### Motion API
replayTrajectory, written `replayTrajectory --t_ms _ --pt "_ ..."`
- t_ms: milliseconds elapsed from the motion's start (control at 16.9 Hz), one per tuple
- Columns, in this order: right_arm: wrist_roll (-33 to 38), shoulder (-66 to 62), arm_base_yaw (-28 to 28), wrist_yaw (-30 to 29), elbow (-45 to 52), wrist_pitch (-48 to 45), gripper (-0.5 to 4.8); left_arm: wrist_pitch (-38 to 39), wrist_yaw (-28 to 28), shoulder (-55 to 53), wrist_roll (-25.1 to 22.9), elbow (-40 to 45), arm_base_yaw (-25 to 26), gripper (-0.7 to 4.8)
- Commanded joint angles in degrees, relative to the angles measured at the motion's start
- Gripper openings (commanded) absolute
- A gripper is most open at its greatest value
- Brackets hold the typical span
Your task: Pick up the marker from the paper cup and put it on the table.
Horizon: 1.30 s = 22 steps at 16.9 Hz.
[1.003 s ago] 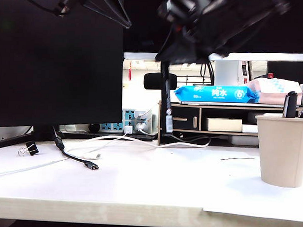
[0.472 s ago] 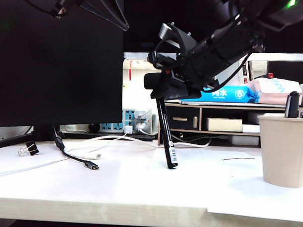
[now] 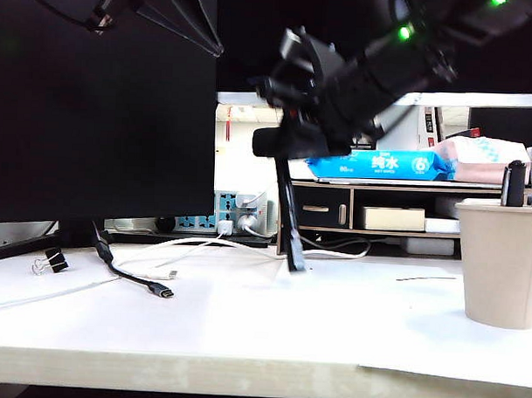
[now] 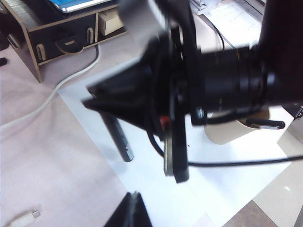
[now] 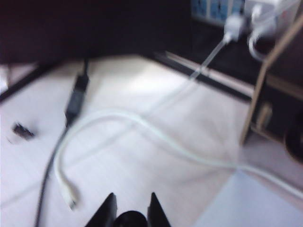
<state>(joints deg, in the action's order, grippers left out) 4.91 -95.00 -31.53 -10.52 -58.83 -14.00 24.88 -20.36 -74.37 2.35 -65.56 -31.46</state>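
Observation:
The marker (image 3: 289, 222) hangs nearly upright from my right gripper (image 3: 289, 152), which is shut on its upper end over the middle of the white table (image 3: 244, 329). Its lower tip is at the table surface; contact cannot be told through the blur. In the right wrist view the marker's round black end (image 5: 130, 220) sits between the right gripper's (image 5: 131, 208) two fingers. The left wrist view shows the marker (image 4: 118, 139) below the right arm, with the paper cup (image 4: 236, 132) behind. The paper cup (image 3: 504, 264) stands at the right, holding other pens (image 3: 512, 183). My left gripper (image 4: 135, 208) is shut and empty, high at the left.
A black monitor (image 3: 103, 106) fills the left back. A black USB cable (image 3: 141, 282), a white cable (image 3: 203, 245) and a binder clip (image 3: 50, 261) lie on the left of the table. The desk organiser (image 3: 362, 207) with a blue wipes pack (image 3: 381, 164) stands behind.
My right arm came down with the marker, bringing its tip to the table, then shifted it slightly farther back. The left gripper stayed put.

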Motion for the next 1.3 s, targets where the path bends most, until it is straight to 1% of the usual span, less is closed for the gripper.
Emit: replayTrajectory --t_ms 59,118,236,472,531,590,649,708,885,944,1003,1180,1298 --pt "1.33 0.26 0.0 -4.22 -4.48 6.03 0.54 -0.11 0.0 0.37 -0.28 -0.13 -0.13 -0.05" --pt "1.97 0.26 0.0 -5.35 -5.2 7.45 0.54 -0.11 0.0 0.37 -0.37 -0.13 -0.13 -0.05" --pt "6.49 0.26 1.01 -10.69 -6.16 9.49 0.54 -0.13 0.0 0.37 -0.44 -0.13 -0.13 -0.05" --pt "12.5 0.22 4.5 -15.41 -6.16 9.88 0.54 -0.09 -0.44 0.37 -0.44 -0.13 -0.13 -0.05" --pt "13.11 0.09 5.49 -15.58 -6.14 9.92 0.54 -0.09 -0.48 0.37 -0.42 -0.13 -0.15 -0.05" --pt "14.86 -0.52 7.41 -16.83 -6.19 9.55 0.54 -0.09 -1.05 0.37 -0.42 -0.13 -0.15 -0.05" --pt "17.0 -1.27 8.76 -19.23 -6.19 8.94 0.54 -0.09 -2.45 0.37 -0.42 -0.13 -0.15 -0.05" --pt "17.9 -1.86 9.51 -20.41 -6.19 8.79 0.54 -0.13 -2.97 0.37 -0.42 -0.13 -0.15 -0.05" --pt "21.92 -6.29 11.76 -25.99 -6.21 7.82 0.54 -0.13 -3.02 0.37 -0.39 -0.13 -0.2 -0.05" --pt "24.26 -8.17 11.96 -29.33 -6.29 6.16 0.54 -0.11 -3.02 0.37 -0.37 -0.13 -0.17 -0.05" --pt "24.85 -8.98 11.98 -29.64 -6.54 5.29 0.54 -0.11 -3.02 0.37 -0.39 -0.13 -0.2 -0.05" --pt "26.01 -11.3 12.39 -26.77 -6.64 1.18 0.54 -0.09 -3.04 0.37 -0.22 -0.13 -0.2 -0.05" --pt "26.47 -12.63 13.07 -26.77 -7.28 1.14 0.59 0.0 -3.04 0.37 -0.22 -0.13 -0.2 -0.05"
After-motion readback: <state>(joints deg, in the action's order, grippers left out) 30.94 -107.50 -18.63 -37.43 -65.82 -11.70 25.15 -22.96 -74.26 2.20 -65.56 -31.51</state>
